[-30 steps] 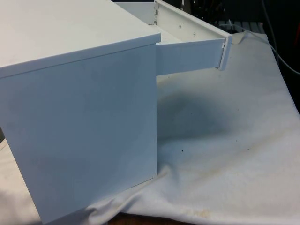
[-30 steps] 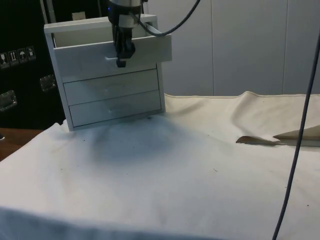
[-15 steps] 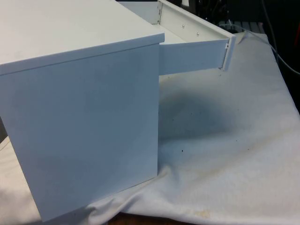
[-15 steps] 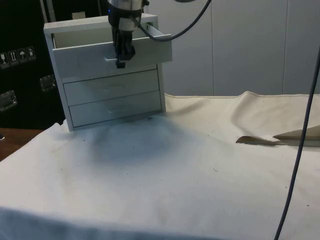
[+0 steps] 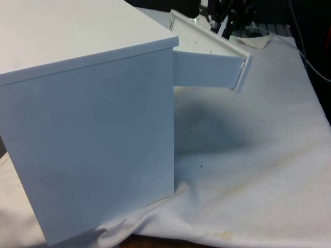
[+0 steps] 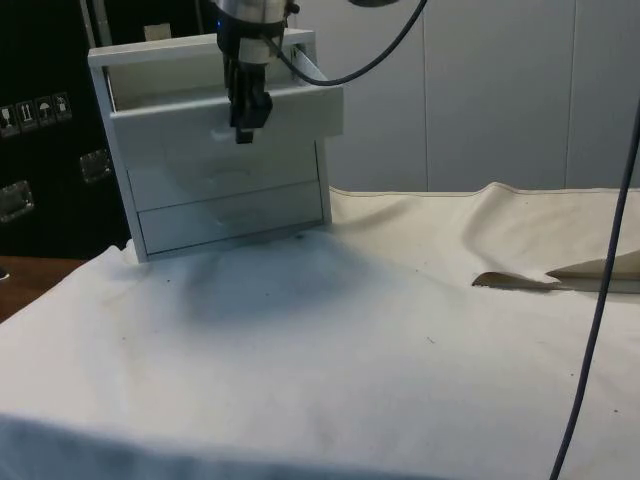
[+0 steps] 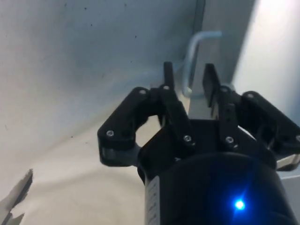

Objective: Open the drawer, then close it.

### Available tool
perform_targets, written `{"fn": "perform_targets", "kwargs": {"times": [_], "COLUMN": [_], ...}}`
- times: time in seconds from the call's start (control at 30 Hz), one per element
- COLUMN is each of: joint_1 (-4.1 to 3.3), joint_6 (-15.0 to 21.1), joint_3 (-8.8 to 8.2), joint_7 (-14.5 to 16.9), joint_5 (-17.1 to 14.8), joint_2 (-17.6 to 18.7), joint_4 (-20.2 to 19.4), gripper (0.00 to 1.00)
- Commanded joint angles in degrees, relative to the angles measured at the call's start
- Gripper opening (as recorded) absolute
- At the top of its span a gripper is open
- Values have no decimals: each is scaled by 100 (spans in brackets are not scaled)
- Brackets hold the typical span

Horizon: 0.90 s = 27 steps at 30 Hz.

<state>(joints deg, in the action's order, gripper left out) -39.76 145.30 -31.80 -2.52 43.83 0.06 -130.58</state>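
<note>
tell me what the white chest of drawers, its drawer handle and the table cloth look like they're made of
White chest of drawers: flat panels with a smooth matt white coat, probably painted or laminated board. Pale curved drawer handle: smooth bent bar, metal or plastic, unclear which. White table cloth: soft woven fabric, going by its folds, wrinkles and small stains.

The white top drawer (image 6: 225, 112) juts open from its chest (image 6: 215, 150), tilted.

Top drawer (image 5: 209, 70) now tilted down, gripper open at its handle.
</note>
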Motion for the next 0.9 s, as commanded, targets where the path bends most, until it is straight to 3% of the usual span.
{"fn": "perform_targets", "kwargs": {"times": [0.0, 0.07, 0.1, 0.13, 0.33, 0.37, 0.43, 0.6, 0.63, 0.67, 0.87], "joint_1": [6, 6, 6, 6, 6, 11, -40, -29, -6, -29, -23], "joint_6": [-6, -6, -6, -6, 0, -6, -11, -11, -6, -11, -6], "joint_3": [0, 0, 0, 0, 11, 6, 86, 298, 286, 338, 590], "joint_7": [-11, -11, -11, -6, -11, -6, -178, -453, -327, -504, -808], "joint_5": [17, 17, 11, 11, -6, 6, 52, 115, 11, 126, 160], "joint_2": [-23, -17, -17, -17, 0, -17, 6, 0, 0, 0, 34], "joint_4": [-11, -11, -6, -6, -6, -6, -52, -172, -166, -195, -309], "gripper": [33, 38, 44, 56, 86, 86, 99, 100, 100, 100, 100]}}
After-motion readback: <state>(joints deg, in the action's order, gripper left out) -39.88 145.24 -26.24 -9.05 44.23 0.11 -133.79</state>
